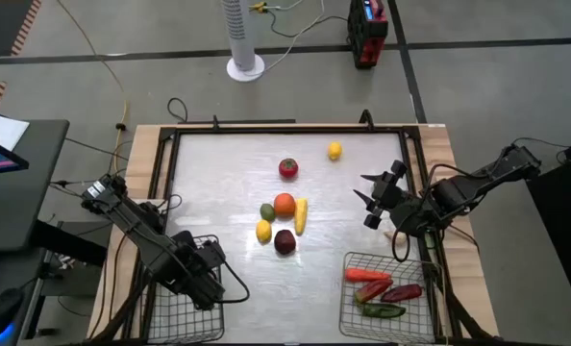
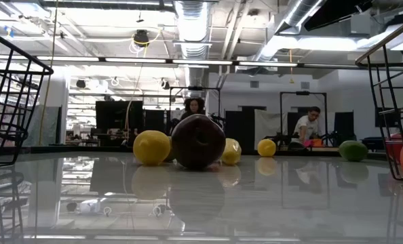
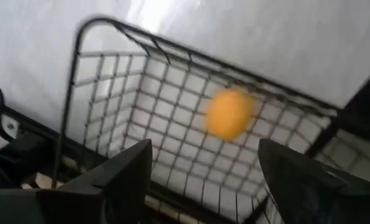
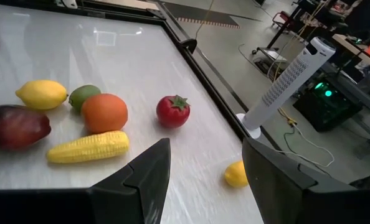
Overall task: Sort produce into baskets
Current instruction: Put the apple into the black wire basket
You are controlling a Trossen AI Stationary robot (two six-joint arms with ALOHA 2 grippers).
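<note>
**Orange fruit loose in the left basket, both grippers empty**

While the left gripper (image 3: pixel 203 180) hangs over the left wire basket (image 1: pixel 185 322) at the near left corner of the tabletop (image 1: pixel 228 173), its two dark fingers stand well apart and hold nothing. In the left wrist view a round orange fruit (image 3: pixel 227 114) shows between and beyond the fingers, blurred, inside the basket's mesh walls and free of both fingers.

The right gripper (image 1: pixel 370 200) is above the tabletop's right side, near the right basket (image 1: pixel 386 298). Its fingers are parted by a moderate gap and grip nothing; nothing touches them.

In the middle of the tabletop lies a close cluster: an orange (image 1: pixel 284 204), a lime (image 1: pixel 267 211), a lemon (image 1: pixel 263 231), a corn cob (image 1: pixel 301 215) and a dark purple-red fruit (image 1: pixel 285 242). A tomato (image 1: pixel 288 169) sits apart, farther back, and a small yellow fruit (image 1: pixel 335 150) farther still.

The right basket holds elongated pieces: a carrot (image 1: pixel 367 275), a red pepper (image 1: pixel 372 291), a dark red one (image 1: pixel 403 292) and a green one (image 1: pixel 384 310).
</note>
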